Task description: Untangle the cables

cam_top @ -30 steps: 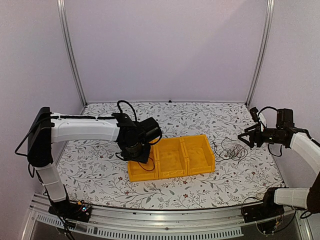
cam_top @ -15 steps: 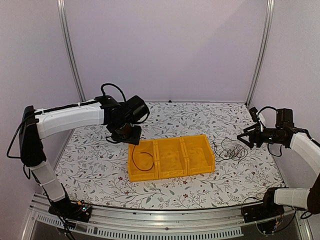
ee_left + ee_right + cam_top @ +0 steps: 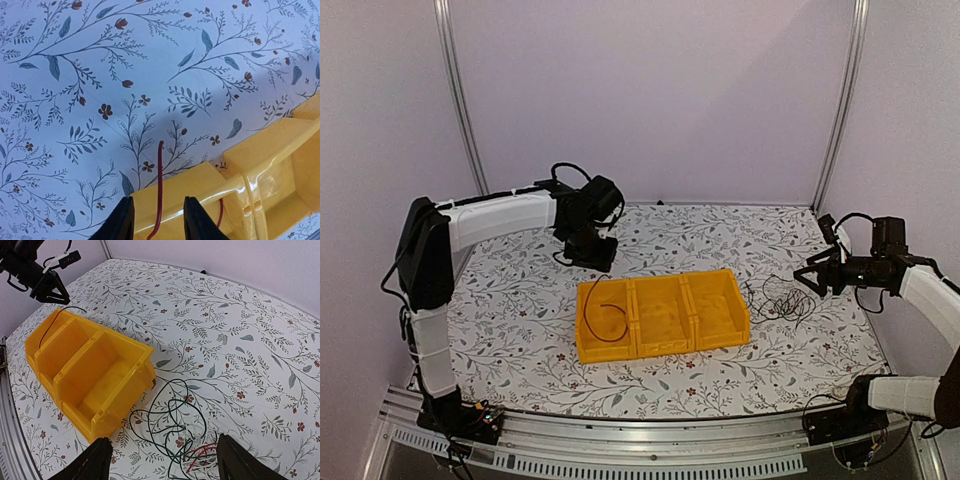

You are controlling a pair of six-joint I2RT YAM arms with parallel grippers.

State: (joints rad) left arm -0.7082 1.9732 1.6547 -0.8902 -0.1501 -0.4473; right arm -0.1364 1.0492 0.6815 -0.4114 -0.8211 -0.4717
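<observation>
Thin, limp cables (image 3: 167,430) lay tangled under the wide-spread right hand (image 3: 163,450); an outer loop looked easiest to pinch. The left hand (image 3: 156,222) stood narrow, gripping nothing.

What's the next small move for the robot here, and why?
Probably close the left gripper on the red cable's raised end at the bin. Its jaws stand open close by that end, and the rest of the cable lies in the bin's left compartment.
</observation>
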